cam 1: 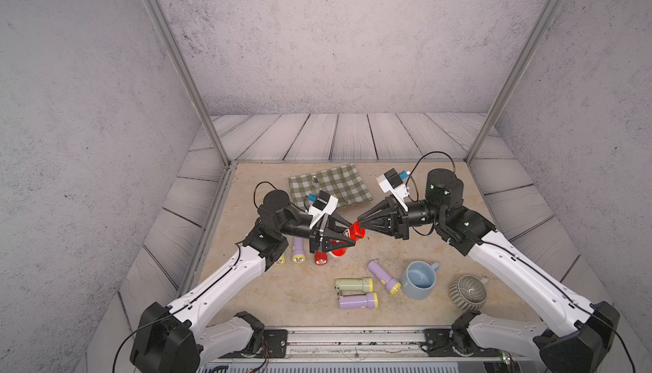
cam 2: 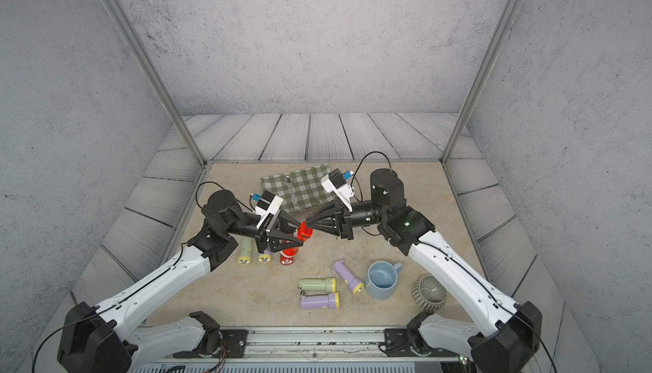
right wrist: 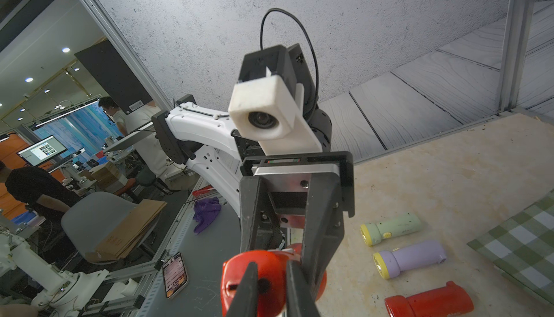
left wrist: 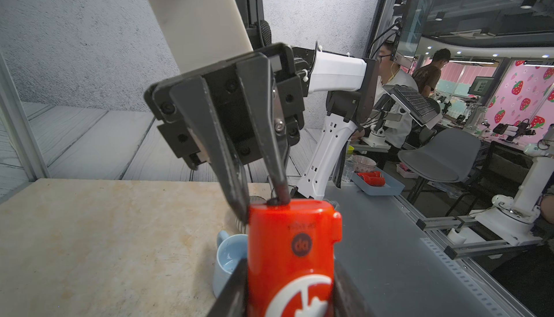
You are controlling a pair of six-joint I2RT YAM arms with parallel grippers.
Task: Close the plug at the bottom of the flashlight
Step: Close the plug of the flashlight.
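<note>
My left gripper [cam 1: 352, 236] [left wrist: 289, 300] is shut on the body of a red flashlight [cam 1: 356, 232] [cam 2: 304, 232] [left wrist: 290, 246], held above the table with its bottom end turned toward the right arm. My right gripper [cam 1: 360, 221] [cam 2: 307, 222] [right wrist: 271, 266] meets that end with its jaws only narrowly apart. In the right wrist view a small dark spot on the red end shows in the gap. In the left wrist view one right fingertip [left wrist: 281, 195] rests on the end by a small dark piece, the other along the side. I cannot make out the plug clearly.
Several other flashlights lie on the table: a red one [cam 1: 321, 257] and a purple one [cam 1: 298, 247] under the left arm, a green one [cam 1: 354, 285] and a purple one [cam 1: 358, 300] in front. A blue mug [cam 1: 419, 279], a grey ribbed bowl [cam 1: 467, 292] and a checked cloth [cam 1: 331, 186] with a spoon are nearby.
</note>
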